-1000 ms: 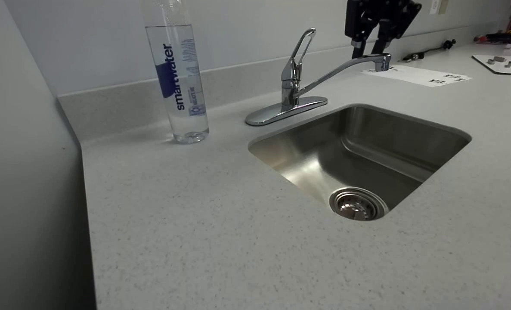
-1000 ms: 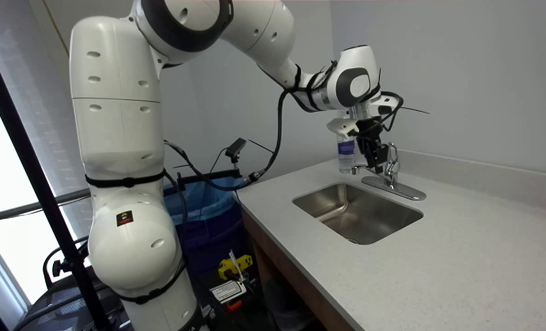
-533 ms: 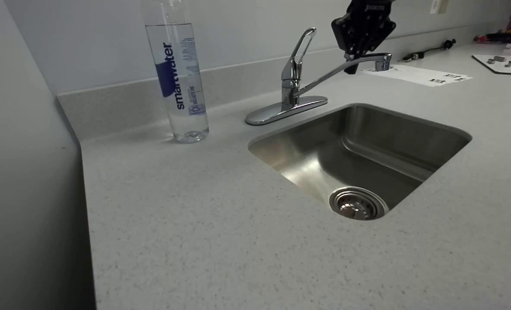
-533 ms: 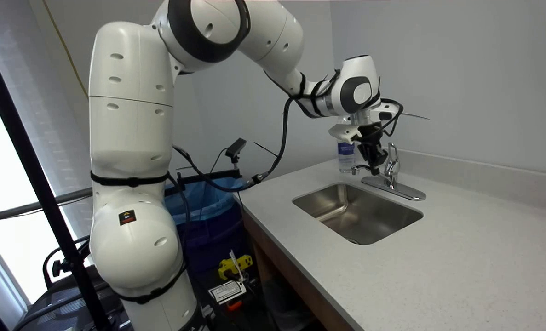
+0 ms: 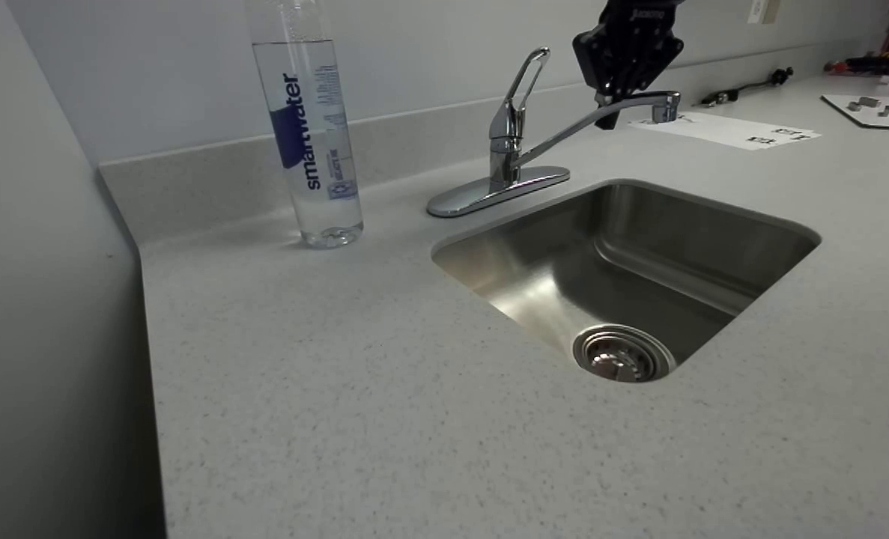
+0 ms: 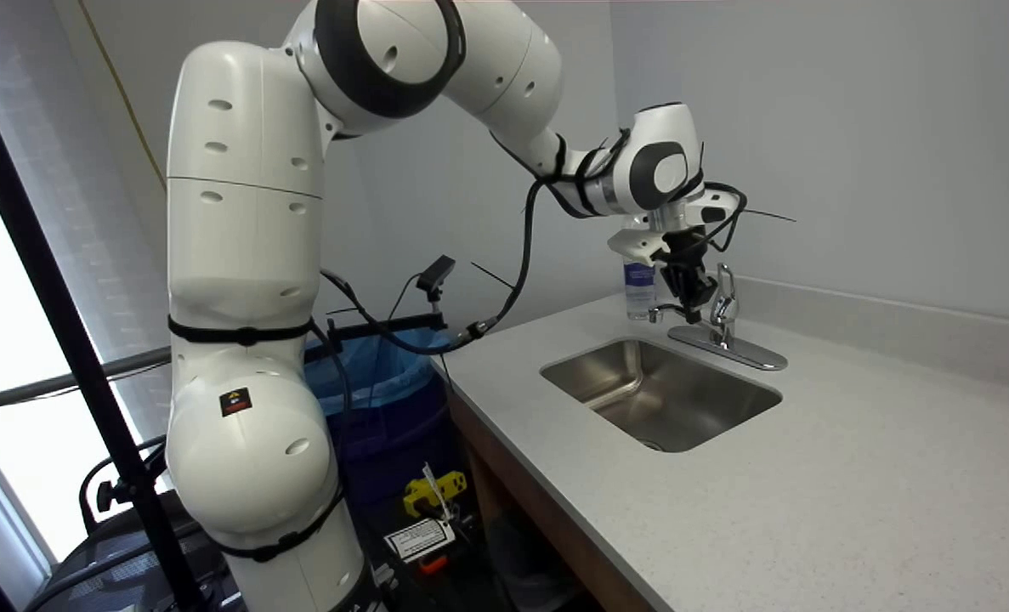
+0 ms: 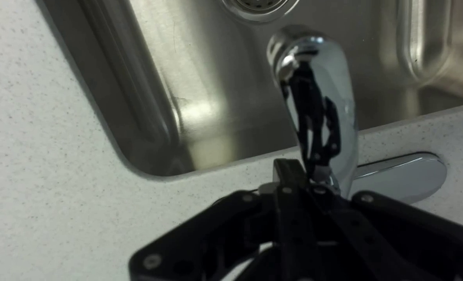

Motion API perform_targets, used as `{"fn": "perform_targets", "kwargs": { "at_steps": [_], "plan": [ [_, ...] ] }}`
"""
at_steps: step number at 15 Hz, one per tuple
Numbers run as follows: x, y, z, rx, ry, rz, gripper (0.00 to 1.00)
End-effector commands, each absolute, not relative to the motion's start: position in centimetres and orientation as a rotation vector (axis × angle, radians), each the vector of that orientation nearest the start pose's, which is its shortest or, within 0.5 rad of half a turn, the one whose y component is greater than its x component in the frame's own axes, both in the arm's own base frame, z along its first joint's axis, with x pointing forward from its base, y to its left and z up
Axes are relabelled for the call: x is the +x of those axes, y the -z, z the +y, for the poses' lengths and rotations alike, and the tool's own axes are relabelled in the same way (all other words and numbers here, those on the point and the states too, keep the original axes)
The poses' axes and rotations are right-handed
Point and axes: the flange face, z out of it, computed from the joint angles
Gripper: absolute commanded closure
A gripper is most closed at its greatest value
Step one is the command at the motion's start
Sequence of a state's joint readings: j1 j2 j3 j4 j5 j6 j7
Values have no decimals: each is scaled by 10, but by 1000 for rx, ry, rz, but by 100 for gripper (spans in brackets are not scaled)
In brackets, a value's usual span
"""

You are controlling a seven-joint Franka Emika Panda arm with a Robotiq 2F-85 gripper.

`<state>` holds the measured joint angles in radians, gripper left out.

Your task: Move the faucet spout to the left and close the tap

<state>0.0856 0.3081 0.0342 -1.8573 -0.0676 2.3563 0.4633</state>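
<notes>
The faucet spout [image 5: 564, 136] is a long arched chrome tube. It also shows in an exterior view [image 6: 662, 309], and in the wrist view [image 7: 338, 97] it reaches out over the sink. The tap [image 5: 508, 112] is the chrome looped lever on top of the faucet body, standing raised in both exterior views [image 6: 725, 297]. It is hidden in the wrist view. My gripper [image 5: 607, 120] is shut, its fingertips together behind the spout and dipping just below it. In the wrist view my gripper [image 7: 295, 171] is right beside the spout, apparently touching it, with nothing seen between the fingers.
A steel sink [image 5: 714, 262] is set in the counter [image 5: 354, 389] in front of the faucet base plate [image 5: 481, 196]. A tall water bottle [image 5: 317, 142] stands on the counter past the faucet. A wall and backsplash [image 6: 895, 308] run behind it.
One second ago my gripper was open behind the spout. It has shut and moved lower and toward the faucet body, then crept slightly the same way. The spout and tap show no clear motion.
</notes>
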Motion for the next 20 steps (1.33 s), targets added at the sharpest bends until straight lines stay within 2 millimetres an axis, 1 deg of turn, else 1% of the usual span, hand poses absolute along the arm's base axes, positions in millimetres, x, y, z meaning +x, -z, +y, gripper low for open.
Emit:
{"fn": "perform_targets", "kwargs": {
  "at_steps": [1, 6, 10, 14, 20],
  "plan": [
    [630, -381, 101, -3053, 246, 372, 100],
    [625, -384, 128, -3039, 243, 284, 100],
    [626, -392, 151, -3028, 295, 234, 100],
    [634, -399, 170, -3022, 360, 199, 100],
    [651, -408, 198, -3029, 475, 129, 100]
  ]
}}
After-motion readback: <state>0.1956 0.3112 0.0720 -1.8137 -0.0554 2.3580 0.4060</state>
